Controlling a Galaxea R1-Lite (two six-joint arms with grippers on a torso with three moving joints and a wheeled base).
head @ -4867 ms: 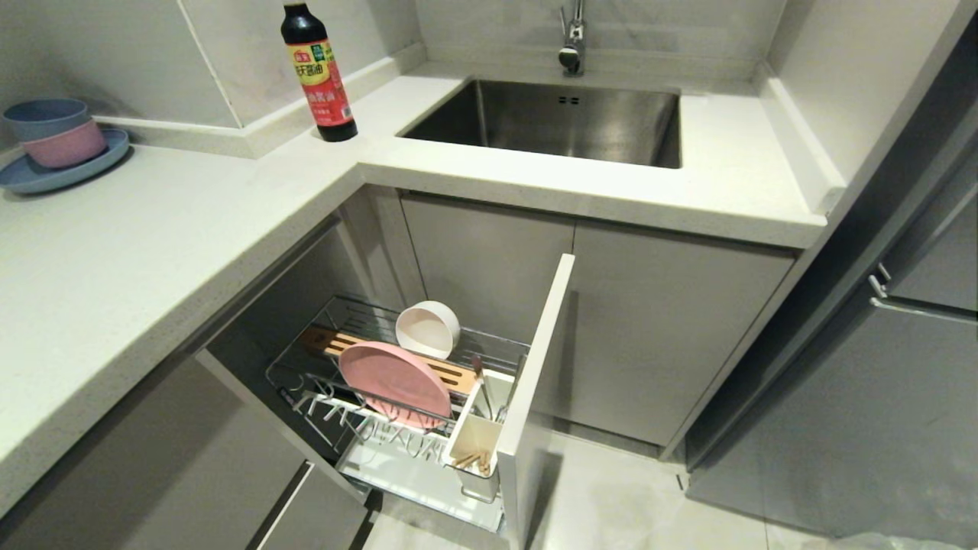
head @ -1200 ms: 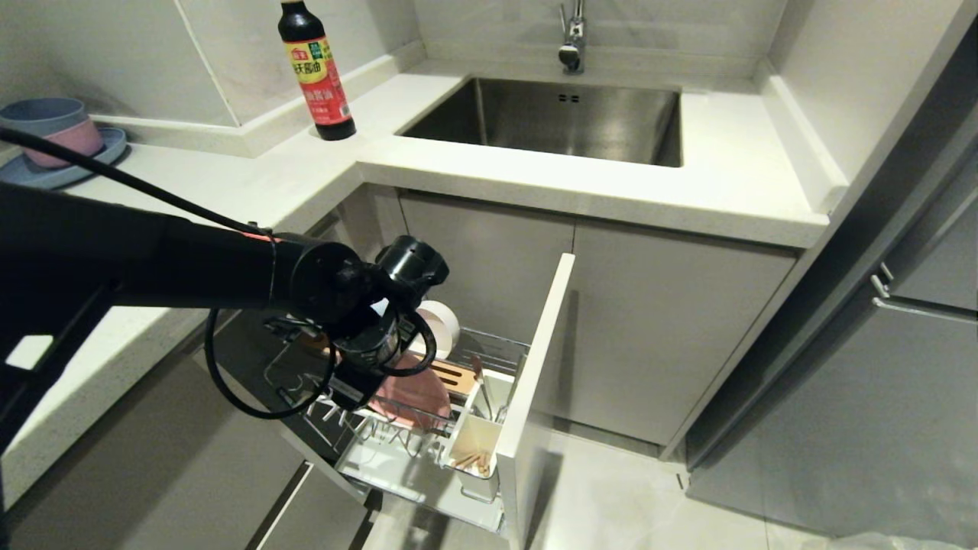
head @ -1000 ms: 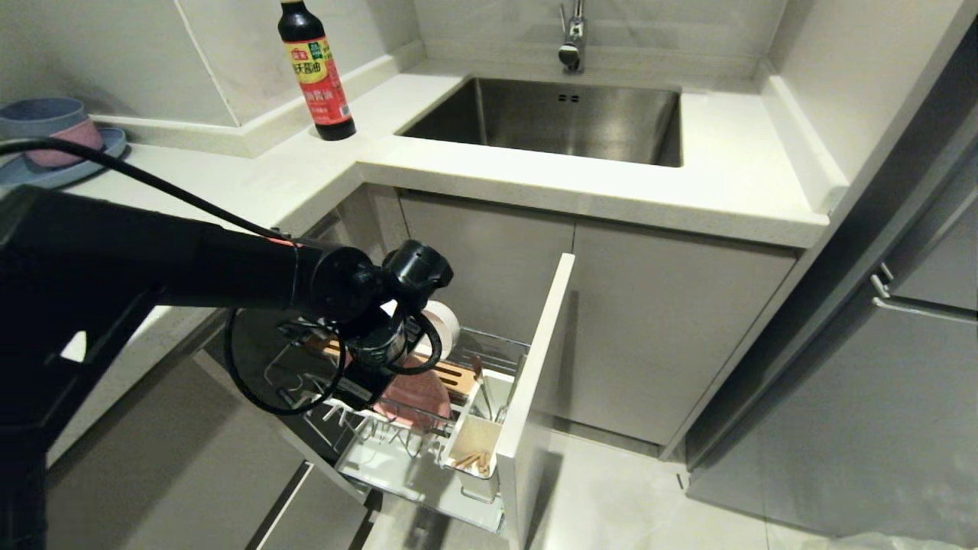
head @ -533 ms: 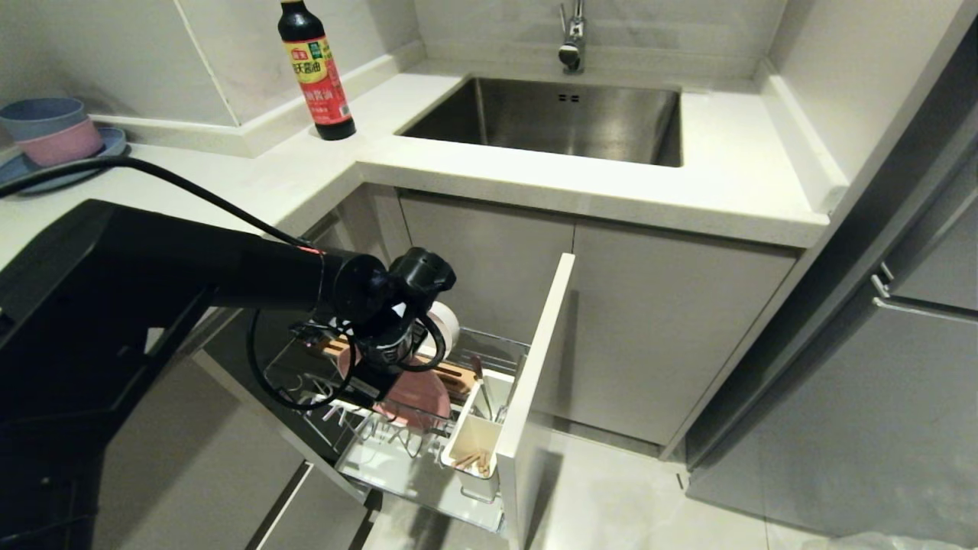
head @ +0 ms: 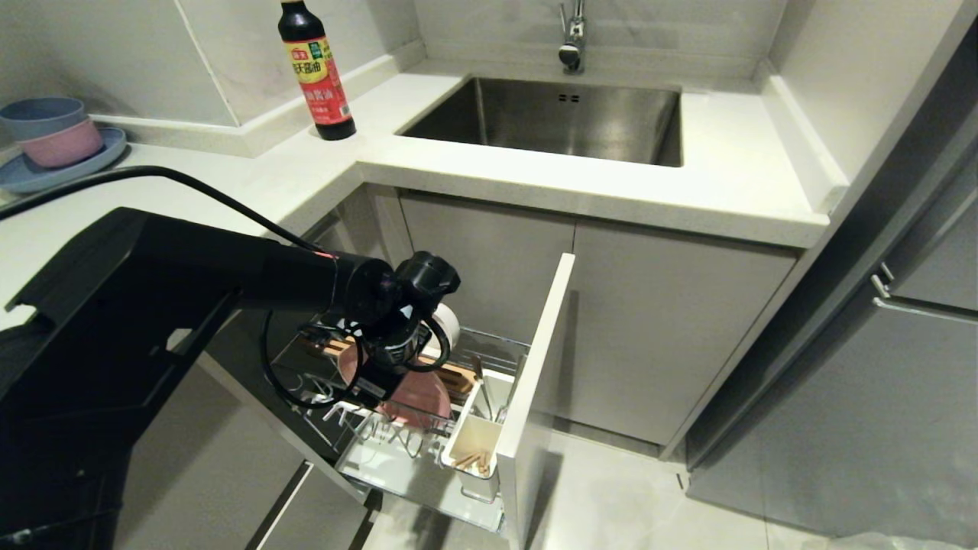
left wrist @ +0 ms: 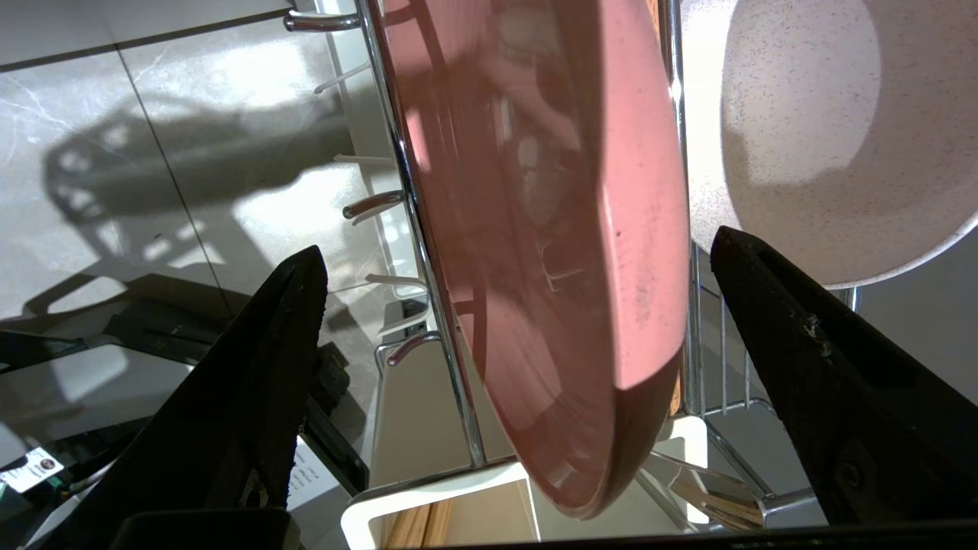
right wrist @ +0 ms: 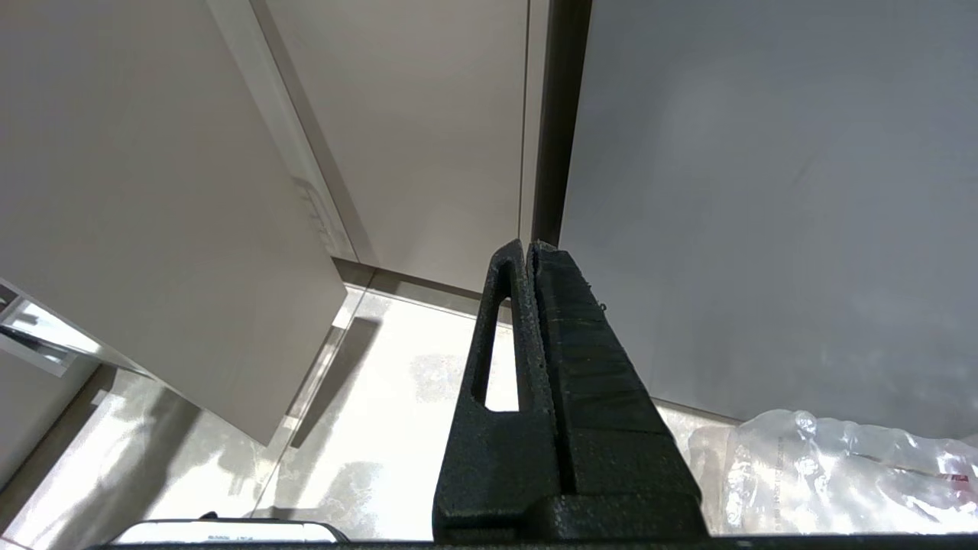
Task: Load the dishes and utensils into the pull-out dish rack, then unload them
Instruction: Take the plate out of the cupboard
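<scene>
1. Two stacked bowls, blue over pink (head: 50,131), on a round blue plate (head: 65,169) at the far left of the white stone counter (head: 229,191).
2. Black left arm reaching from the left down into the opened cabinet; left gripper (left wrist: 519,260) spread wide, one black finger (left wrist: 252,367) on each side of the large flat pale-pink oval plate (left wrist: 550,191), neither finger touching it.
3. Pale-pink plate (head: 416,393) standing on edge in the pull-out chrome wire dish rack (head: 489,347), leaning against a chrome wire bar, partly hidden behind the gripper in the head view.
4. Slotted light wooden strip (head: 451,374) lying across the rack beneath and behind the plate.
5. Dark glass sauce bottle with red and yellow label (head: 315,69) upright on the counter at the inner corner.
6. Small cream-white round bowl (left wrist: 810,130) tipped on its side just beside the plate, further back in the rack.
7. White utensil cup (head: 474,439) at the rack's front corner, against the grey cabinet front (head: 535,359); several short light wooden sticks (head: 472,461) inside, slim silver metal spoon (head: 483,389) just behind.
8. Stainless steel sink (head: 550,118) with chrome tap (head: 571,38) sunk in the counter further right.
9. Right gripper (right wrist: 531,260) out of the head view, pressed fully closed and empty, low over pale floor tiles (right wrist: 382,428) near a crumpled clear plastic bag (right wrist: 825,466).
</scene>
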